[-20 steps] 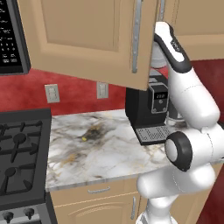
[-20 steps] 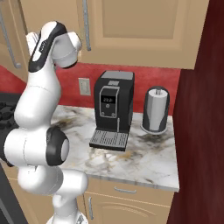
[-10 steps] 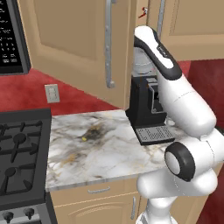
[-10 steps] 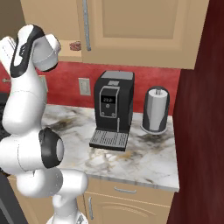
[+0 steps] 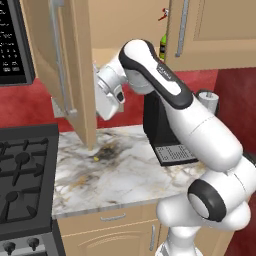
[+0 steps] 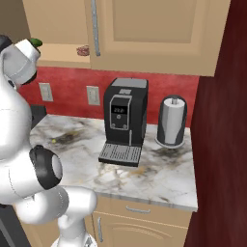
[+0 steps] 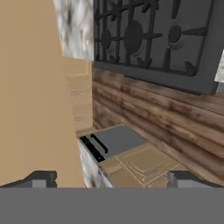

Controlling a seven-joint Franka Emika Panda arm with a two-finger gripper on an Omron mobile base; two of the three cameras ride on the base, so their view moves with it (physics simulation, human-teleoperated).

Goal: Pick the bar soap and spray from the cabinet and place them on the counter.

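The left base view shows the spray (image 5: 163, 39) half hidden behind the cabinet (image 5: 210, 30) door. The right base view shows the bar soap (image 6: 83, 50) on the shelf. The gripper (image 7: 111, 178) is spread wide, holding nothing.

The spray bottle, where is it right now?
The spray bottle stands on the cabinet shelf in the left base view, peeking out beside the closed right door.

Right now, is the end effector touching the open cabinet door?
Cannot tell. In the left base view the end effector sits right beside the cabinet door, its fingertips hidden behind the door; no gap or contact shows plainly.
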